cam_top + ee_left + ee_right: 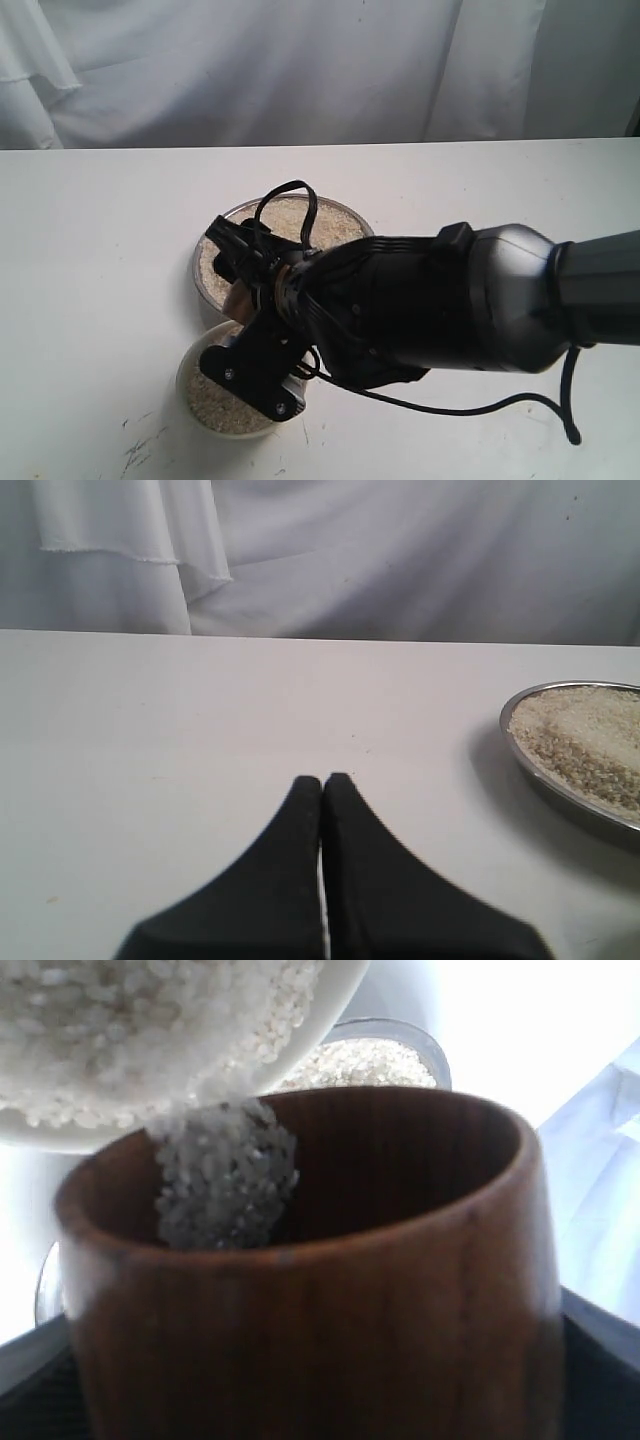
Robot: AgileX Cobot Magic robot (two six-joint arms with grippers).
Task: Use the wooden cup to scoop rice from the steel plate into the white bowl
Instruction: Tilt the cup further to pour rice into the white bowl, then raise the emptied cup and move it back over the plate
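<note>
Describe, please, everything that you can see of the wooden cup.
The wooden cup is a small, handleless barrel of reddish-brown wood with fine grain, a thick rounded rim and a darker inside. The right gripper clamps it by its sides, tipped over the white bowl. A clump of rice spills from its mouth into the bowl. In the exterior view the gripper hides most of it.

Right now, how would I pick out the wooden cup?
Find the wide steel plate of rice mid-table, with the white bowl beside it. Between them, at the black arm's tip, is the wooden cup: small, reddish-brown, the only wooden thing, spilling rice toward the bowl.
</note>
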